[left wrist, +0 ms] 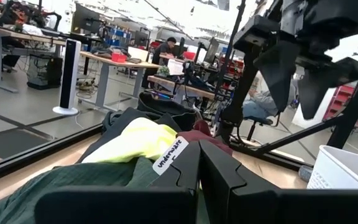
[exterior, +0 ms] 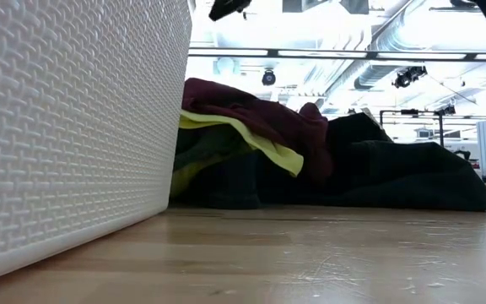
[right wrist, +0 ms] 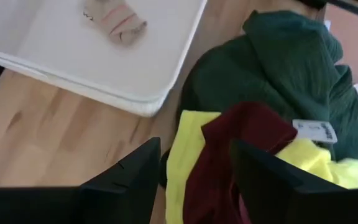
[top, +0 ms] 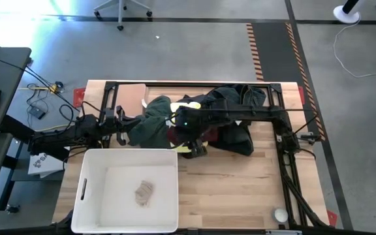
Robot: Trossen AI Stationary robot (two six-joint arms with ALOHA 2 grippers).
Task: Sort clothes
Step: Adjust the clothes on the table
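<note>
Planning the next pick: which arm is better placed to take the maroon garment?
Probably the right. Its open end effector hangs directly over the maroon garment, while the left end effector is shut, held up beside the dark green garment.

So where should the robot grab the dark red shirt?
Probably at the bunched fold on top of the maroon garment, coming straight down from above. It lies heaped over the yellow garment, so its raised ridge is free to pinch without catching the layer beneath. The right gripper hangs open right above it, fingers either side.
</note>
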